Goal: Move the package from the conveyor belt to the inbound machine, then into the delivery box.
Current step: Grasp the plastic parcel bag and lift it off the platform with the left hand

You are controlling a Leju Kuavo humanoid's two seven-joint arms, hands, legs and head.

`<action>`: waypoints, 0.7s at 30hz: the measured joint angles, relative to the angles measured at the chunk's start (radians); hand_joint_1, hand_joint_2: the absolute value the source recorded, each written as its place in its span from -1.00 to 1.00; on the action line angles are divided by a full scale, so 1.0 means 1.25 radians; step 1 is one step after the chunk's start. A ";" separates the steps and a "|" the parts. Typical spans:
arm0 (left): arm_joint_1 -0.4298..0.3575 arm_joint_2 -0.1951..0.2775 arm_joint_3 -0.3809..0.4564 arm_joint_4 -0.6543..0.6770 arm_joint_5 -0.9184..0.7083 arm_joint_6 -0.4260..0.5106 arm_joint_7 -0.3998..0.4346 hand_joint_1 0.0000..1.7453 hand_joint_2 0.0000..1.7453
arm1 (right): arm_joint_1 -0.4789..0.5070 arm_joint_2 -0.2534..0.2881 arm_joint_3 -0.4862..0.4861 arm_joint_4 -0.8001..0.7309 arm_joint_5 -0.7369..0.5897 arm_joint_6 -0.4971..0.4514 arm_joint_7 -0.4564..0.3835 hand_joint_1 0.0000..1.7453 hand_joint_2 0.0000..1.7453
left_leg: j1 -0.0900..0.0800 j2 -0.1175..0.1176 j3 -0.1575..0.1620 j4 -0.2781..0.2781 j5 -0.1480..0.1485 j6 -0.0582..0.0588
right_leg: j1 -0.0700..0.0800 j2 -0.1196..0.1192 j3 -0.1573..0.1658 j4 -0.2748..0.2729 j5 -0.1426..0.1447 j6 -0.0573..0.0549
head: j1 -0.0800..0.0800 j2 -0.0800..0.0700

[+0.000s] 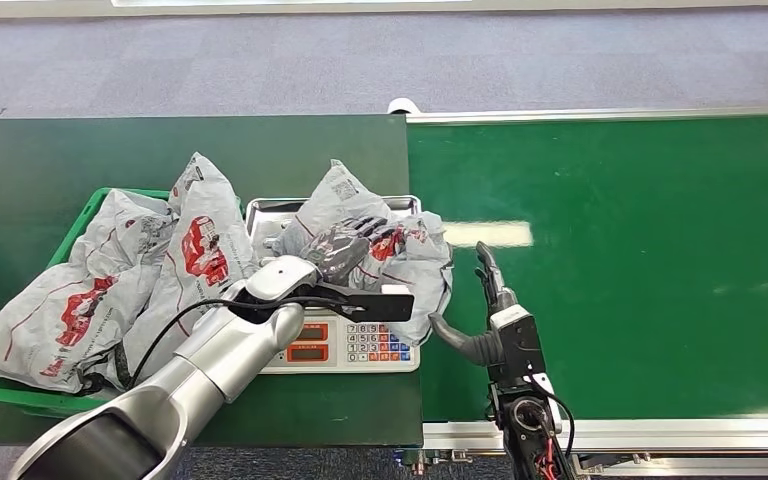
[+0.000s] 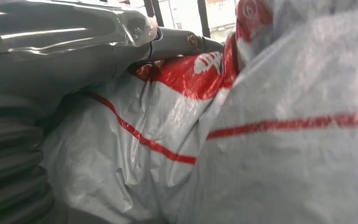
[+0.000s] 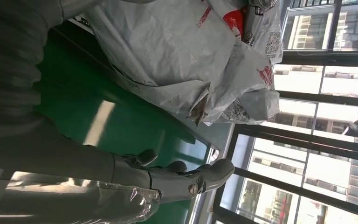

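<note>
Head view: left hand (image 1: pixel 352 248) laid over the package (image 1: pixel 400 262) on the scale (image 1: pixel 345 345), fingers spread across the bag and seemingly gripping it; right hand (image 1: pixel 480 325) empty, fingers apart, over the belt (image 1: pixel 640 260), beside the scale. Left wrist view: thumb pressed into the bag, so probably the weighing step done, next calling for a lift and carry left to the crate. Right wrist view: fingers (image 3: pixel 186 179) spread, holding nothing.

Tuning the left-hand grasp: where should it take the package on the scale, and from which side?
Judging by the head view, grip the package across its puffed middle, from its left side, where the left hand lies on it. The bag lies crumpled on the scale tray, its right edge overhanging towards the conveyor belt; the soft film should bunch easily.
</note>
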 joint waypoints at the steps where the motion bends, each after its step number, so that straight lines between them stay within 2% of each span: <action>1: 0.003 0.000 0.000 -0.002 0.002 0.005 -0.008 0.76 1.00 | 0.000 0.000 0.000 0.002 -0.001 0.000 0.000 -1.00 1.00 | 0.000 0.000 0.000 0.000 0.000 0.000 | 0.000 0.000 0.000 0.000 0.000 0.000 | 0.000 0.000; 4: 0.015 0.003 0.000 -0.015 0.006 0.023 -0.030 0.94 1.00 | 0.000 0.000 0.002 0.005 -0.003 -0.001 0.000 -1.00 1.00 | 0.000 -0.001 0.000 0.000 0.000 0.000 | 0.000 0.000 0.000 0.000 0.000 0.000 | 0.000 0.000; 12: 0.044 0.013 0.006 -0.069 0.023 0.055 -0.069 0.93 1.00 | 0.000 0.000 0.005 0.009 -0.008 0.002 0.001 -1.00 1.00 | 0.000 -0.001 0.000 0.000 0.000 0.000 | 0.000 0.000 0.000 0.000 0.000 0.000 | 0.000 0.000; 17: 0.083 0.021 0.030 -0.113 0.073 0.141 -0.168 1.00 1.00 | -0.001 0.000 0.007 0.010 -0.009 0.005 0.001 -1.00 1.00 | 0.000 -0.001 -0.001 0.000 0.000 0.000 | 0.000 0.000 -0.001 0.000 0.000 0.000 | 0.000 0.000; 21: 0.111 0.021 0.053 -0.145 0.092 0.197 -0.190 1.00 1.00 | -0.001 0.002 0.007 0.010 -0.011 0.005 0.002 -1.00 1.00 | 0.000 -0.001 -0.002 0.000 0.000 0.000 | 0.000 0.000 -0.002 0.000 0.000 0.000 | 0.000 0.000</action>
